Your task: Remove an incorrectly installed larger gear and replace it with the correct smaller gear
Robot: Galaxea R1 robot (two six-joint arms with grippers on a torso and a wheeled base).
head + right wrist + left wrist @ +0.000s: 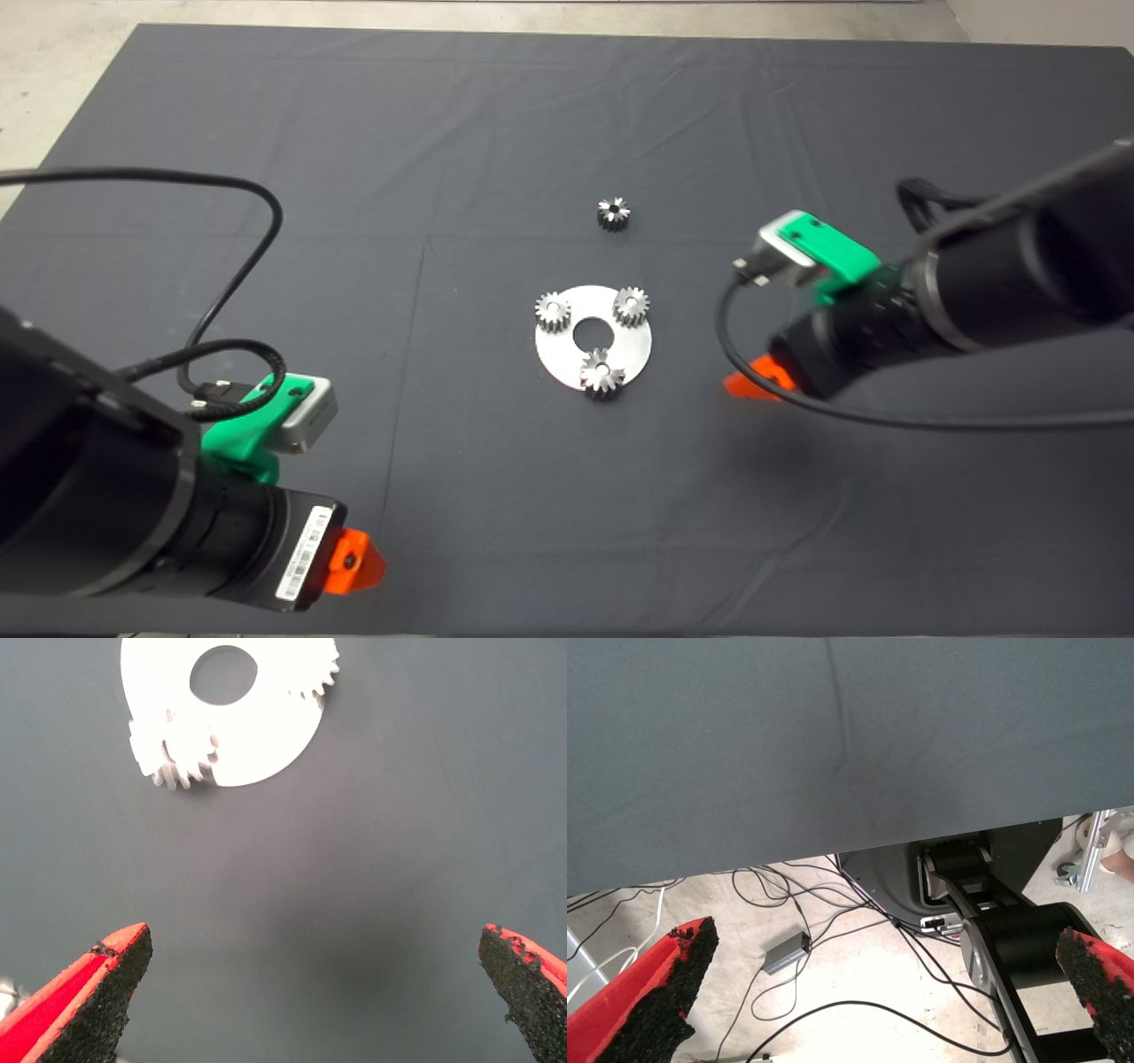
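A round silver plate (622, 344) lies mid-mat with three gears on it. The larger gear (601, 372), dark grey with flared teeth, sits at the plate's near edge and overhangs it; it also shows in the right wrist view (173, 751). Two pale silver gears (552, 311) (631, 306) sit at the plate's far side. The smaller gear (613, 213) lies loose on the mat beyond the plate. My right gripper (753, 383) hovers right of the plate, open and empty (312, 943). My left gripper (354, 563) waits at the lower left, open and empty (886, 939).
The dark mat (496, 496) covers the table. In the left wrist view the mat's edge, the robot's base (983, 877) and cables on the floor (788, 948) show. In the right wrist view the plate (257, 735) lies ahead of the open fingers.
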